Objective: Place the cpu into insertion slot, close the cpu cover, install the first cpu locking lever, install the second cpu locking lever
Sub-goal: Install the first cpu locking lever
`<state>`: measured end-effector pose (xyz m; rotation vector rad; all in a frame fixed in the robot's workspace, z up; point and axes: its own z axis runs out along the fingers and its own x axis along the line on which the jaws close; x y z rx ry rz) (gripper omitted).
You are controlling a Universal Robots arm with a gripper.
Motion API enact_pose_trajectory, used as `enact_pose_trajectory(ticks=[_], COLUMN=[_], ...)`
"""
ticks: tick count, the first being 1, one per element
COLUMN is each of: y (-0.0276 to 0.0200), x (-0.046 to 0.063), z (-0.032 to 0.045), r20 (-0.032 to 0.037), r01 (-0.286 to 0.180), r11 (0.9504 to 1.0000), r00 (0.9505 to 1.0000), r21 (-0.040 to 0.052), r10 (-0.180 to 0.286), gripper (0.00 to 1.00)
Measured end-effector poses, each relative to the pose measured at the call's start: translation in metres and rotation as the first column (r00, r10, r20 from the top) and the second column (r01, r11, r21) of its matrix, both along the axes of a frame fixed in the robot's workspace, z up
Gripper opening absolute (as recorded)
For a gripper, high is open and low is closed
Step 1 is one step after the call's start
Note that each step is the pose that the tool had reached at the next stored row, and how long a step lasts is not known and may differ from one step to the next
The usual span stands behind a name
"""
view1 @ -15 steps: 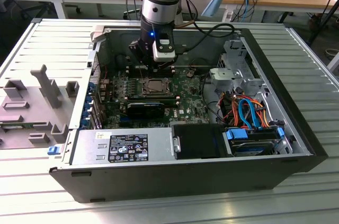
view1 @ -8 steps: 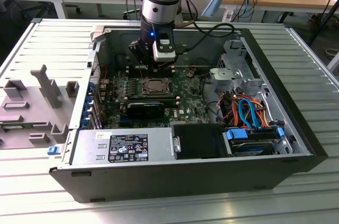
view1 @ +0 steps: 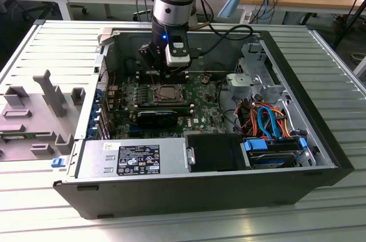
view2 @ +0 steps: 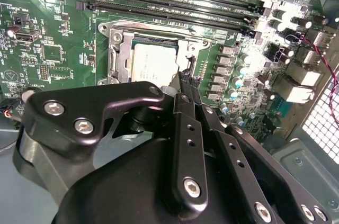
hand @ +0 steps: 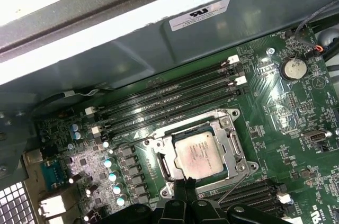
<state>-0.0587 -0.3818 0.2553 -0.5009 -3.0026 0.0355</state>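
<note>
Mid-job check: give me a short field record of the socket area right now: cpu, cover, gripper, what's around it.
cpu: seated in the insertion slot, silvery top facing up
cpu cover: lying down around the cpu, chip showing through its window
gripper: fingertips close together at the socket's edge, holding nothing
levers: thin wire lever beside the socket; locked or not, cannot tell
memory slots: long black, beside the socket, at least one filled
computer case: open, lying on its side
</note>
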Motion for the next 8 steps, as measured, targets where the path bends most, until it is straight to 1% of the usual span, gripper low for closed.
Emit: enact_pose_trajectory(ticks=[8], y=[0.0], x=[0.0], z=[0.0], r20=[0.0], r01=[-0.009], r11=[1.0], r00=[1.0], r21=[0.0], r10=[0.009], gripper=[0.11])
